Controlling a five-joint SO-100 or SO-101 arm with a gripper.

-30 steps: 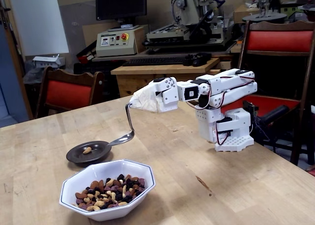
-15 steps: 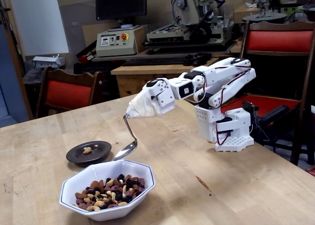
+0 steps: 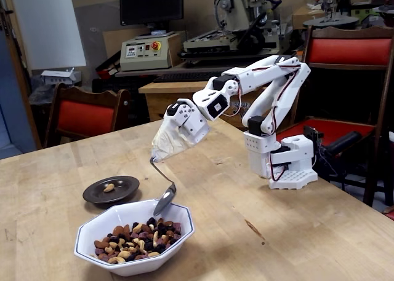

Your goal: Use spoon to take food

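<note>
In the fixed view the white arm reaches left and down from its base. Its gripper (image 3: 165,144) is wrapped in off-white tape, which hides the jaws, and the taped end of the spoon (image 3: 164,193) is bound into it. The thin bent handle runs down to the shiny bowl, which hangs tilted just over the far rim of the white bowl (image 3: 134,258). The food (image 3: 136,237), mixed nuts and dark dried fruit, fills that bowl. A single nut (image 3: 109,187) lies on the small dark plate (image 3: 95,195) behind it.
The arm's white base (image 3: 284,161) stands on the wooden table at right. Red-cushioned chairs (image 3: 85,116) stand behind the table, with a cluttered workbench and machines further back.
The arm has swung the spoon from over the dark plate toward the camera and lowered it, so the spoon bowl now hangs over the white bowl's far rim. The arm's elbow has risen.
</note>
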